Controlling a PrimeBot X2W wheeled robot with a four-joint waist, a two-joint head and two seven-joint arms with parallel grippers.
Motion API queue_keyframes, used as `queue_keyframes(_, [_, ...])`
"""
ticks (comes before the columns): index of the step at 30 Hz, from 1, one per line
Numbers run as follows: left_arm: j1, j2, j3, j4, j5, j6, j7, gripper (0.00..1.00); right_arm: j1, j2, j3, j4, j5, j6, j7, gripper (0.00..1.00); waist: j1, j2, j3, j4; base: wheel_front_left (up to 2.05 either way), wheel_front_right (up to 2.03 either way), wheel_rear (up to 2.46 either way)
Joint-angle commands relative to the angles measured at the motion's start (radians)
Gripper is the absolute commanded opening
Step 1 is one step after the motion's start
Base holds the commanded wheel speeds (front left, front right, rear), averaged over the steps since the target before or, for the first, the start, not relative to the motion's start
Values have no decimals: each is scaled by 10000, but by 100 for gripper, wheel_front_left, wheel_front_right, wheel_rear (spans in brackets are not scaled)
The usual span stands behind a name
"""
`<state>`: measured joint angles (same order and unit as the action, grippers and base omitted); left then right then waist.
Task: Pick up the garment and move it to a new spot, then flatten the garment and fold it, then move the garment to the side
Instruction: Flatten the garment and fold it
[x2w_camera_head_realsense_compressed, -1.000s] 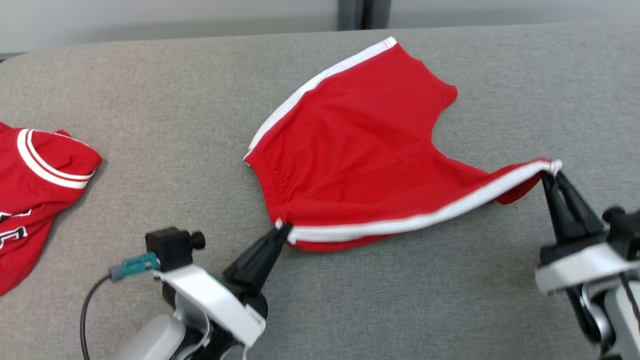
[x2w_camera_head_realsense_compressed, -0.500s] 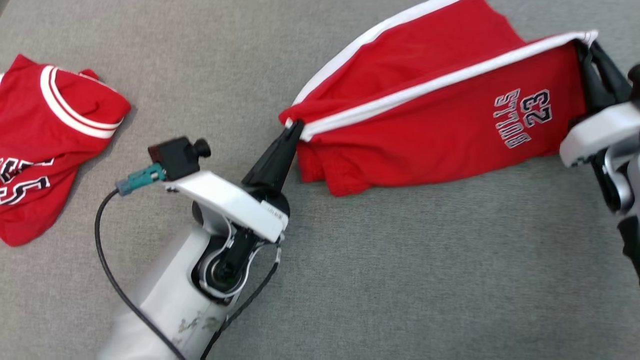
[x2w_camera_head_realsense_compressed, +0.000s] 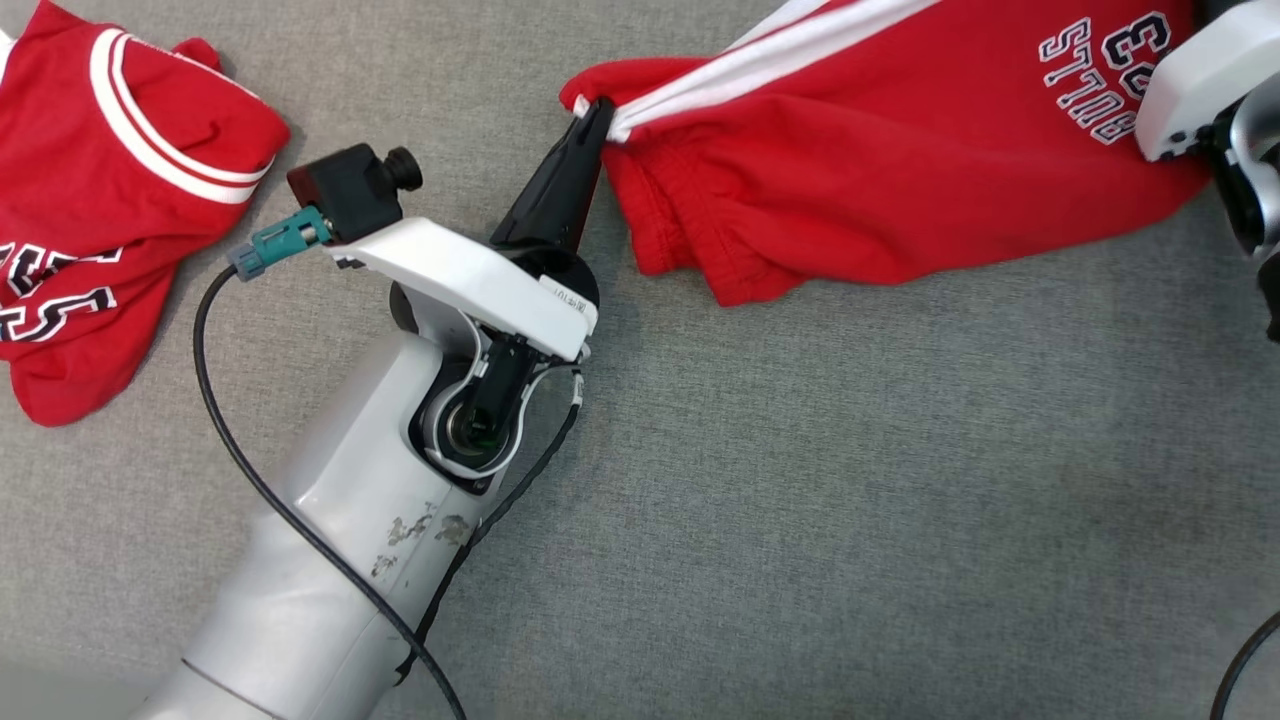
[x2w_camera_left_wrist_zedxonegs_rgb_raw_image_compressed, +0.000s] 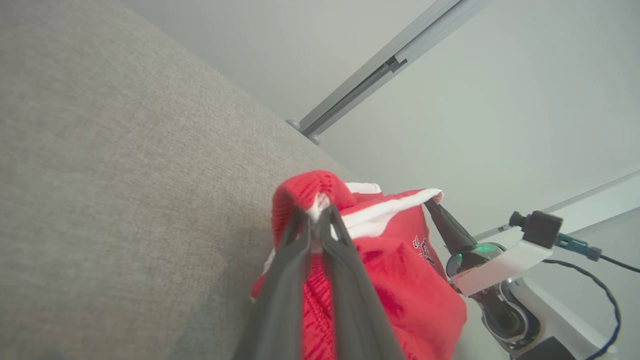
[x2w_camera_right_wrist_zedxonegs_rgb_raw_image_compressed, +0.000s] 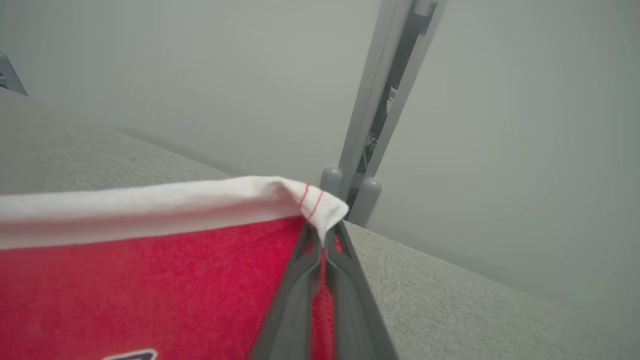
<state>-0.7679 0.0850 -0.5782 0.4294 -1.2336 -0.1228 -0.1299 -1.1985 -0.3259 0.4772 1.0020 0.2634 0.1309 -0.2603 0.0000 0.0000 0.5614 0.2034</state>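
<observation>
Grey fabric surface (x2w_camera_head_realsense_compressed: 800, 500) covers the whole work area, with a pale wall (x2w_camera_right_wrist_zedxonegs_rgb_raw_image_compressed: 150, 75) at its far side. Count: two red garments, two grippers. Item one, the red shorts (x2w_camera_head_realsense_compressed: 880, 170), is the task's thing. It sits far and right in the head view, raised along its white stripe (x2w_camera_head_realsense_compressed: 760, 68) and hanging slack between the two grippers. White lettering on the panel near the right gripper is just below the top edge of that view. Whether the lower edge touches the surface cannot be told. Item two, a red jersey (x2w_camera_head_realsense_compressed: 110, 200) with white banding, lies crumpled on the surface at the left, well apart from the shorts and touched by nothing. Left gripper (x2w_camera_head_realsense_compressed: 596, 108): fingers pressed together, pinching the waistband corner where the stripe ends; the left wrist view shows cloth bunched over the tips. Right gripper (x2w_camera_right_wrist_zedxonegs_rgb_raw_image_compressed: 322, 235): fingers likewise pressed together, pinching the white corner of the leg hem, which folds over the tips. Compared with one second ago: the shorts' striped edge was then held up higher, with the lettering hidden and the same two corners already pinched. Now the striped edge is lower and the lettered panel faces the head camera. The head view itself has shifted, so the jersey's changed place in it is camera movement, not a move of the jersey.
</observation>
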Motion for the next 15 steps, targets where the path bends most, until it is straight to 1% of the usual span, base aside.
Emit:
queue_keyframes(1, [-193,44,0,97,-17,-46,-56,0,-228,-83,62,156,64,-2,-65,0,0,0,102,107,0,0,0])
queue_keyframes(8, [-824,-144,-310,841,-8,-56,-50,0,-1108,-49,697,1137,96,-2,-73,0,0,0,373,311,0,0,0])
queue_keyframes(9, [-906,-150,-352,1016,45,-25,-81,0,-1181,-24,751,1273,113,-2,-74,6,0,0,405,318,0,0,0])
queue_keyframes(10, [-1000,-164,-397,1138,90,-25,-108,0,-1268,1,806,1366,118,-2,-75,18,0,0,439,318,0,0,0])
queue_keyframes(11, [-1083,-183,-431,1270,75,-30,-141,0,-1334,36,835,1458,190,-2,-74,37,0,0,468,314,0,0,0])
queue_keyframes(12, [-1178,-194,-475,1400,144,-30,-190,0,-1421,87,878,1545,230,-2,-76,44,0,0,494,308,0,0,0])
queue_keyframes(13, [-1251,-204,-505,1537,181,-6,-261,14,-1497,118,935,1612,263,-2,-77,58,0,0,512,300,0,0,0])
queue_keyframes(14, [-1314,-208,-532,1679,238,54,-332,32,-1543,133,986,1646,284,-2,-76,100,0,0,522,291,0,0,0])
queue_keyframes(15, [-1372,-203,-565,1830,311,150,-418,43,-1575,153,1025,1669,309,-2,-77,100,0,0,525,281,0,0,0])
